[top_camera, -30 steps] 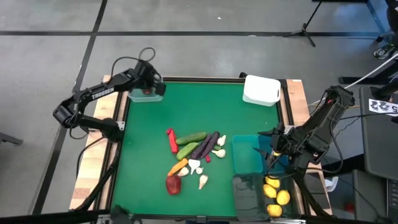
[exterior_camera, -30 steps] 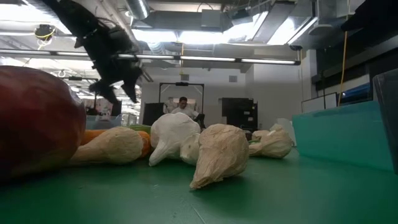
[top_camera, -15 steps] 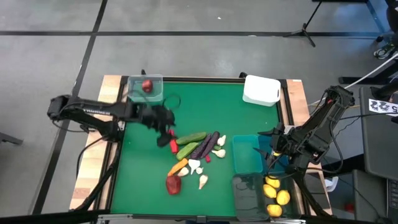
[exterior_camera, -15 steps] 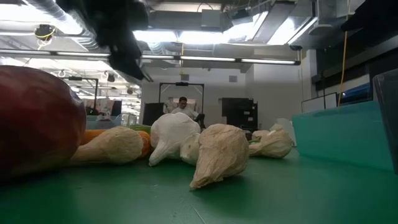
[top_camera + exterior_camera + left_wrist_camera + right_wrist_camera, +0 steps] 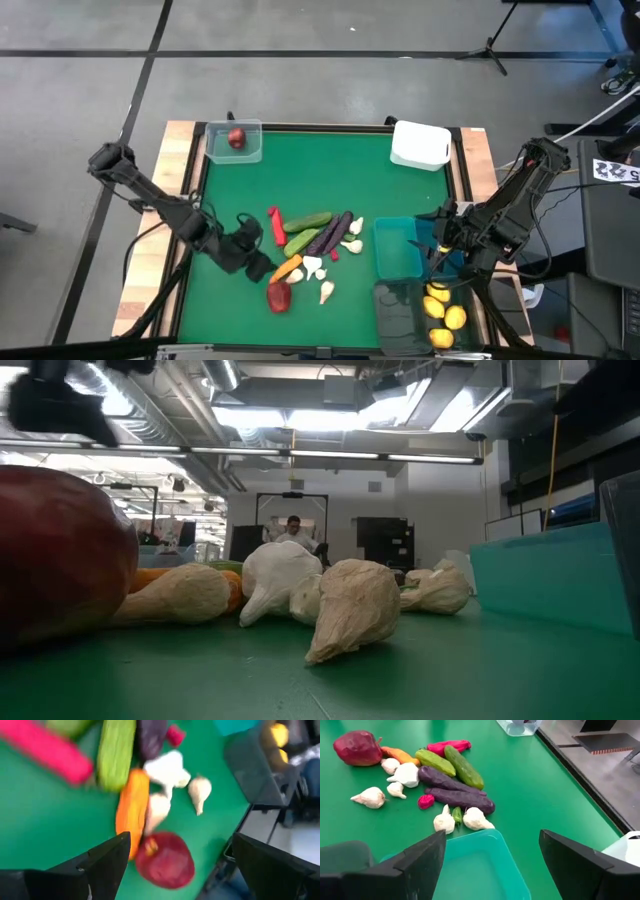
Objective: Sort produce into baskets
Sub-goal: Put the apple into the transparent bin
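Note:
The loose produce lies in a pile mid-table: a red pepper (image 5: 276, 224), green cucumbers (image 5: 307, 222), purple eggplants (image 5: 330, 235), an orange carrot (image 5: 287, 268), white garlic (image 5: 314, 266) and a dark red round one (image 5: 279, 295). My left gripper (image 5: 260, 266) hovers open at the pile's near-left side. In the left wrist view, the dark red one (image 5: 165, 860) and the carrot (image 5: 131, 812) show between and ahead of its fingers. My right gripper (image 5: 438, 243) waits open over the teal basket (image 5: 398, 248), touching nothing. A clear basket (image 5: 235, 141) at the far left holds another dark red one (image 5: 237, 138).
A white basket (image 5: 420, 145) stands at the far right. Dark baskets (image 5: 402, 312) sit at the near right corner, with several lemons (image 5: 443, 310) there. Bare green mat lies left of the pile and beyond it. A person sits far back in the room (image 5: 293, 530).
My left gripper has swung from over the clear basket at the far left corner toward the near edge, and has turned as it went. It now hovers beside the pile. The dark red one stays behind in the clear basket.

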{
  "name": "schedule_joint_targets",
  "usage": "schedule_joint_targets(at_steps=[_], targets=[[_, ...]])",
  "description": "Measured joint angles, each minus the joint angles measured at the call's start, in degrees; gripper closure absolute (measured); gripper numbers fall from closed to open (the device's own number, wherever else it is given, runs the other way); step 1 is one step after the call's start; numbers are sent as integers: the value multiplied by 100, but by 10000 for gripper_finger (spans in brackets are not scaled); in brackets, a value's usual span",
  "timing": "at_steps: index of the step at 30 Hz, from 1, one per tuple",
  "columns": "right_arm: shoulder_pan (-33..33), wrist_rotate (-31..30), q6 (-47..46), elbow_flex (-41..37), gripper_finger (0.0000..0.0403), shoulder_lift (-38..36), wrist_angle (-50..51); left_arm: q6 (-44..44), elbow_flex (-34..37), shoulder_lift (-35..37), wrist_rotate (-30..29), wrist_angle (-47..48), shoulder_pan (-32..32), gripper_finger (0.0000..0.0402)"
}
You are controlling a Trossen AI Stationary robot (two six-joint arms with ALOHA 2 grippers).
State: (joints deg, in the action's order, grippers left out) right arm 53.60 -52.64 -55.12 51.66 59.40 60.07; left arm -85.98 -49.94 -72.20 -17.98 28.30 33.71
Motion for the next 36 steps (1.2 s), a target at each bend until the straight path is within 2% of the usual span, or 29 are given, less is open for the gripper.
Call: schedule_joint_targets(at_steps=[3,9,14,21,24,30,36], targets=[[-1,132,5,0,84,0,0,-1008,-216,-411,302,109,178,61],[-2,138,9,0,84,0,0,-1934,-904,-1423,1013,418,270,61],[-2,169,168,0,84,0,2,-2673,-1758,-2182,1000,1137,265,61],[0,614,429,0,84,0,9,-3473,-2681,-3051,830,1913,237,61],[0,831,455,0,84,0,11,-3749,-2861,-3281,1026,2065,275,61],[0,1076,473,0,84,0,10,-4648,-2943,-3429,847,2179,396,61],[5,1187,553,0,84,21,6,-4557,-2944,-3783,940,1641,249,61]])
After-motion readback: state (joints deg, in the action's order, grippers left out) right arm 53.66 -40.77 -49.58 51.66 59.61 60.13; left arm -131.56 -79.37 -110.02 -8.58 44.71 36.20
